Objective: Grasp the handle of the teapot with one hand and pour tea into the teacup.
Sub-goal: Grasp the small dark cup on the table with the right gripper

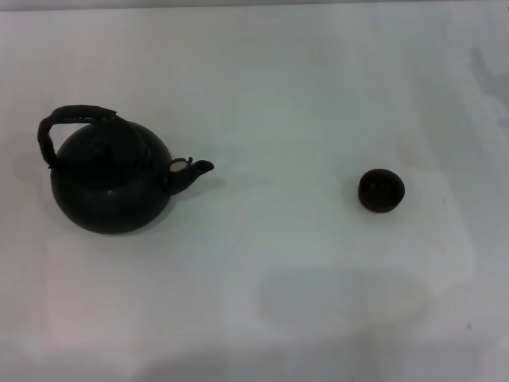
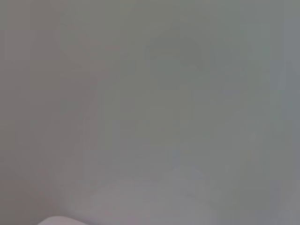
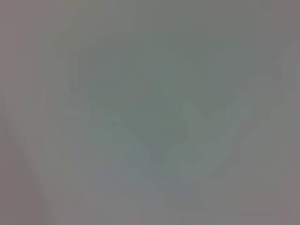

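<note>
no readable text, labels, brands, numbers or signs

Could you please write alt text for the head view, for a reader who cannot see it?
A round black teapot stands on the left of a white table, its arched handle up and its spout pointing toward a small dark teacup standing well apart on the right. No arm or gripper is in view.
</note>
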Robot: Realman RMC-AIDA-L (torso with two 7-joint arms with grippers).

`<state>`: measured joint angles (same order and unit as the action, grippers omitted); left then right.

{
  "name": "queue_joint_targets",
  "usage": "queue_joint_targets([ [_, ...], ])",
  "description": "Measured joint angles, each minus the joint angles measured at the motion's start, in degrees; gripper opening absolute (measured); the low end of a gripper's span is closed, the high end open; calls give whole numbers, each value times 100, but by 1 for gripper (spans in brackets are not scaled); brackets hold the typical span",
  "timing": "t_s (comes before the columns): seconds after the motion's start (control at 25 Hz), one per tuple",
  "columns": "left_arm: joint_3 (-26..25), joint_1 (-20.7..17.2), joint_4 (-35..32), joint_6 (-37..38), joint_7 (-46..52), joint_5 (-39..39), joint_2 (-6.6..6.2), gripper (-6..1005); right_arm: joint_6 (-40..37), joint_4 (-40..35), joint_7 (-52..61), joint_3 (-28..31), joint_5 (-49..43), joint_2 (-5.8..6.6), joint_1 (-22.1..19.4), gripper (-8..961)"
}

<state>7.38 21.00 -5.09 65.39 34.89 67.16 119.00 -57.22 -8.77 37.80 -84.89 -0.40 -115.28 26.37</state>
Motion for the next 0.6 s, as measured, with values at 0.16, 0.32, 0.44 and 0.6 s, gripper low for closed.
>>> queue_joint_targets([
  [0.16, 0, 0, 0, 2, 0, -37, 0, 766, 49, -205, 2, -42, -38, 5, 1, 809],
  [0.32, 0, -6, 0, 1, 0, -40, 0, 766, 354, -622, 215, -141, -238, 68, 29, 808],
  [0.44, 0, -12, 0, 0, 0, -46, -4, 766, 1031, -1338, 1083, -262, -1075, 274, 46, 808],
  [0.6, 0, -1, -1, 1, 2, -54, -7, 766, 1566, -2212, 2663, -296, -2615, 597, 138, 808],
])
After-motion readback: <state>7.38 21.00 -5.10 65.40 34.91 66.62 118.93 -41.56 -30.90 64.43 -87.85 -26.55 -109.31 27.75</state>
